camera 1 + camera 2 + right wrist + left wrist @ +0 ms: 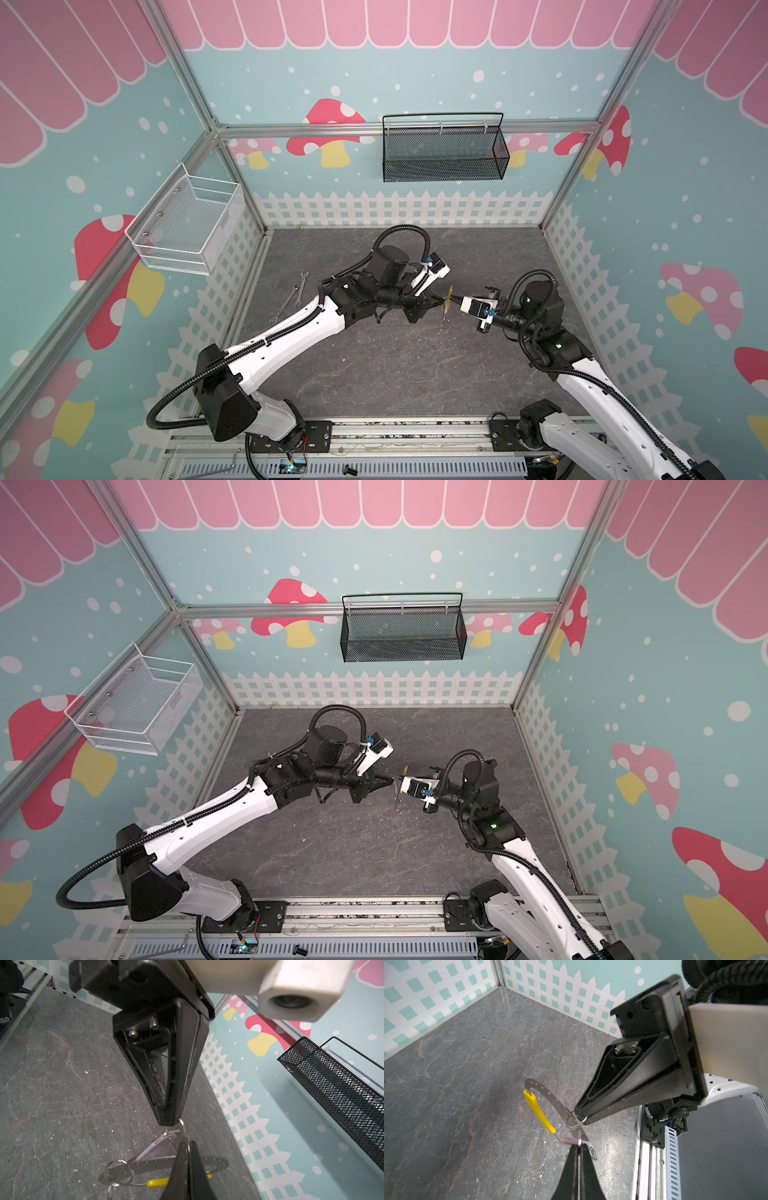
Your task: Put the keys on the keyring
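- Yellow plastic segment (538, 1111) marks one side of the keyring (550, 1094), a perforated grey metal band closed by thin wire. It hangs above the table (374, 365), a little below the picture's centre in both top views.
- Seen from above it stands on edge, its long axis running 12 to 6 o'clock, with the yellow at the 12 o'clock end.
- The right pincer (582, 1119) reaches in from 3 o'clock, clenched on the band.
- The left pincer (578, 1147) comes from 9 o'clock, clenched on the lilac-tagged key (160, 1144). It probably holds the key's small ring rather than the tag, though the tips hide the contact.
- A split ring (119, 1172) already circles the band; what it carries is out of view.
- Risk: the two tips nearly touch, so a slightly misjudged push could knock them together and twist the thin band in its single-point grip.
- Risk: the little ring offers scant purchase. If it snags on a perforation it may slip free and drop the key to the table.
- Risk: I cannot tell where the hoop opens, and pressing at the wrong spot would only bend the wire.
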{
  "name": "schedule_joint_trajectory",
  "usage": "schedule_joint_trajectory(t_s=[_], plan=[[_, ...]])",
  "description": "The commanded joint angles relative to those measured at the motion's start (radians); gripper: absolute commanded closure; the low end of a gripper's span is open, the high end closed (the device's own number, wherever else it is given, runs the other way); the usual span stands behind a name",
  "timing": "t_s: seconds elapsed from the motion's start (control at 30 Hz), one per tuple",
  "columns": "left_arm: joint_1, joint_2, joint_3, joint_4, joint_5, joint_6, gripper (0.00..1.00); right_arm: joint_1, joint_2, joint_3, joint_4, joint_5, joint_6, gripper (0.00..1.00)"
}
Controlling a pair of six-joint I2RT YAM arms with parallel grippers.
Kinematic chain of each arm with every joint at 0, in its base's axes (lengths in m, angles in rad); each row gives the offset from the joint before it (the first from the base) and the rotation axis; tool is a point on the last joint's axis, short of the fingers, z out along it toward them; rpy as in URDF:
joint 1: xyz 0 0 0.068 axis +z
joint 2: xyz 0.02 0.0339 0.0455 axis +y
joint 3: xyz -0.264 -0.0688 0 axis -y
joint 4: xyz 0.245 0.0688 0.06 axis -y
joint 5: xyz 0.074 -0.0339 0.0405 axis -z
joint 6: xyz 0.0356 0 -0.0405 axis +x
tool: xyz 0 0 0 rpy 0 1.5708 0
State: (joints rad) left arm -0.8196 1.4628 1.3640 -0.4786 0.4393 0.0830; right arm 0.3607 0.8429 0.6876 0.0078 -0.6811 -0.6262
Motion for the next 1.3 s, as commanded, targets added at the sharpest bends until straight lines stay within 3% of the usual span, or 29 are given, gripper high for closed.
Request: schedule_joint_trajectory(t_s=[0.0, 0.53, 0.9, 1.27], plan=[[-0.007, -0.018, 0.019, 0.031, -0.014, 0.014, 1.00, 0.001, 0.006, 0.032, 0.005, -0.031, 0.018, 1.00], [-0.015, -0.022, 0.018, 0.043, -0.117, -0.018, 1.00, 0.001, 0.010, 0.036, -0.008, -0.027, 0.019, 1.00], [-0.021, -0.016, 0.025, 0.065, -0.090, -0.031, 1.00, 0.001, 0.025, 0.049, -0.020, -0.021, 0.019, 1.00], [-0.051, -0.006, 0.044, 0.052, -0.198, -0.028, 1.00, 0.001, 0.050, 0.061, -0.025, -0.006, 0.025, 1.00]])
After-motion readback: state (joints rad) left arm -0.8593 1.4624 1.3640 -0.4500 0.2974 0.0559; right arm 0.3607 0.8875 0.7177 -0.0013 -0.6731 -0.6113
